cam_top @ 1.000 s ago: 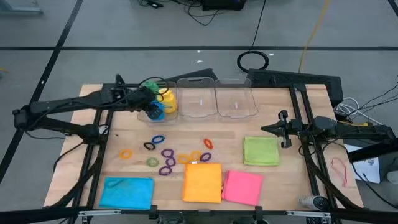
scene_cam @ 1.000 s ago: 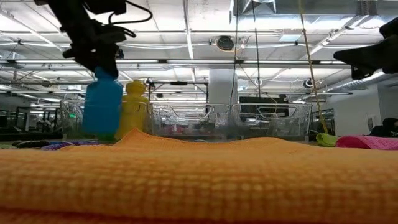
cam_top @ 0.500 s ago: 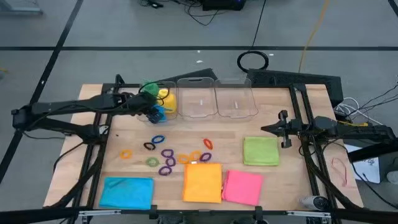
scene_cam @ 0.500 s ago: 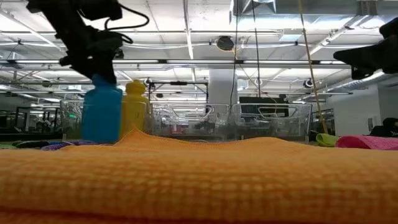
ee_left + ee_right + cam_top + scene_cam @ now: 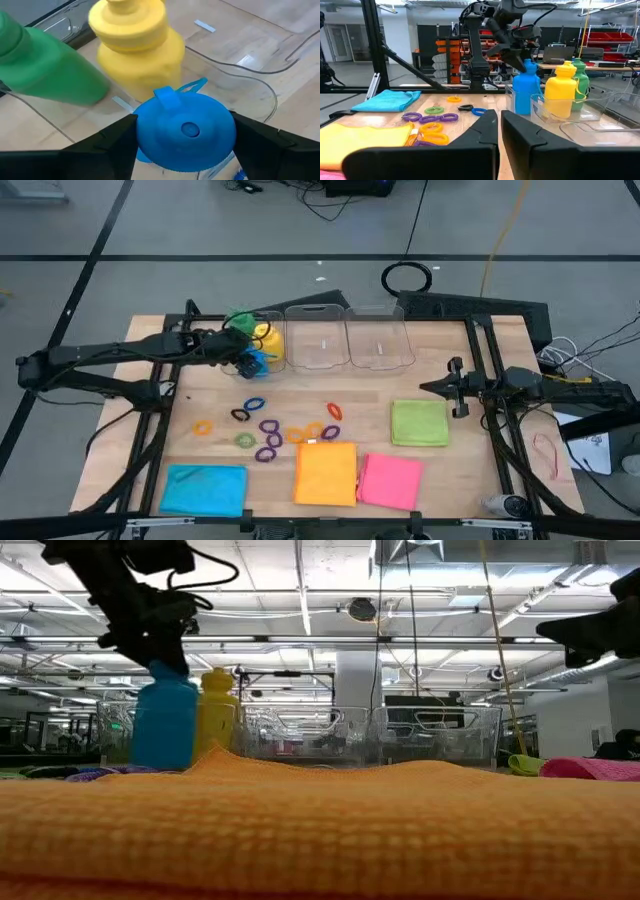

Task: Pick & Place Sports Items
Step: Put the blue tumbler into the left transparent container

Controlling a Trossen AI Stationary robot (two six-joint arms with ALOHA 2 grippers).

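Lowered, blue bottle (image 5: 251,361) stands on wooden table (image 5: 440,470) (left jaws apart, right together).

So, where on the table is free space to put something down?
Bare wood lies between the bins and the green cloth, and left of the rings above the blue cloth. The rings, and the bottles at the left claw, are crowded.

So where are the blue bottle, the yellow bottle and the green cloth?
blue bottle (image 5: 186,127): left wrist view, on its round cap.
yellow bottle (image 5: 560,91): right wrist view, on its body.
green cloth (image 5: 419,422): high view, at its middle.
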